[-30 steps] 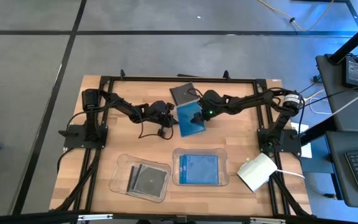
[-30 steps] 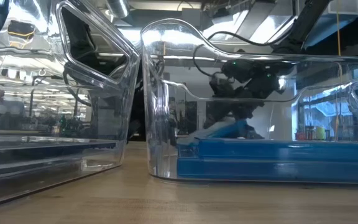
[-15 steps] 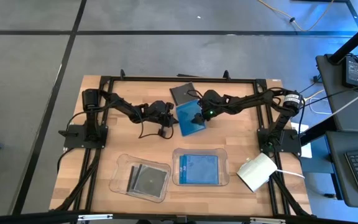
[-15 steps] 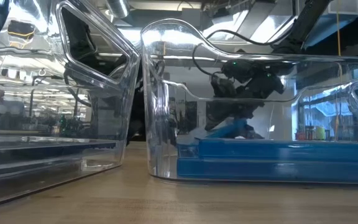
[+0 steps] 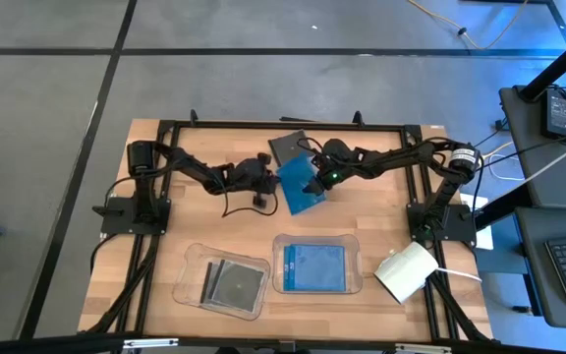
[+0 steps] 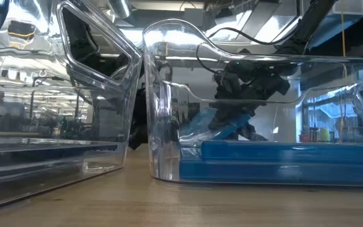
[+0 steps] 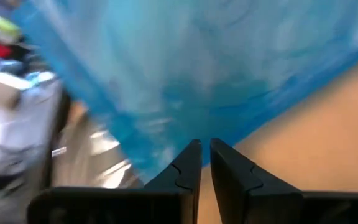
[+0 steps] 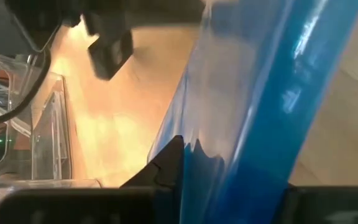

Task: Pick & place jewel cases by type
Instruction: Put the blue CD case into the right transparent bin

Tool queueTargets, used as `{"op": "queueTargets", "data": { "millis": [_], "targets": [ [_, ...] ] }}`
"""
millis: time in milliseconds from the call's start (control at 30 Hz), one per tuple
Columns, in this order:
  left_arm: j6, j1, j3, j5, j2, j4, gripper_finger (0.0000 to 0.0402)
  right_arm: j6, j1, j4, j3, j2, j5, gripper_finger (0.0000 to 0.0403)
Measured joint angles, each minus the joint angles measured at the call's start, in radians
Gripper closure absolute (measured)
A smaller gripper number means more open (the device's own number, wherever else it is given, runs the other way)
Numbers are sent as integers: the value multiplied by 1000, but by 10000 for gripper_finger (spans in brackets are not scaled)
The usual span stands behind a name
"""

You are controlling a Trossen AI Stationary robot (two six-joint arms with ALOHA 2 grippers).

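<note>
At the centre of the high view, the right gripper (image 5: 314,183) is clamped on the edge of a translucent blue jewel case (image 5: 300,187), which stands tilted with one edge raised off the worktop (image 5: 165,226). The right arm reaches in from the right side of the frame, stretched low across the boards. The left gripper (image 5: 263,185) sits just beside the case's left edge, its fingers (image 7: 188,165) nearly together with only a slim gap and nothing between them; its arm extends from the left.

A dark grey jewel case (image 5: 290,147) lies flat just above the blue one. Bare wood lies open between the grippers and two clear trays in the lower part of the frame: the left tray (image 5: 221,281) holds dark cases, the right tray (image 5: 316,265) holds blue ones. A white box (image 5: 405,272) sits at lower right. No writing is readable.
</note>
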Motion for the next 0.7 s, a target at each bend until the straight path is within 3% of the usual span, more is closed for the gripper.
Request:
{"op": "queueTargets", "data": {
  "millis": [133,333,533,700],
  "targets": [
    [71,-10,-2,-185,-33,-16,368,-5,0,5,0,-5,-5,344],
    [83,-8,-12,-332,-164,-14,372,-74,2,-14,55,-5,-44,345],
    [80,-10,-20,-522,-378,-65,372,-171,2,-100,161,-5,-23,361],
    [9,-12,-20,-594,-559,-152,373,-299,2,-253,259,-5,42,384]
  ]
}}
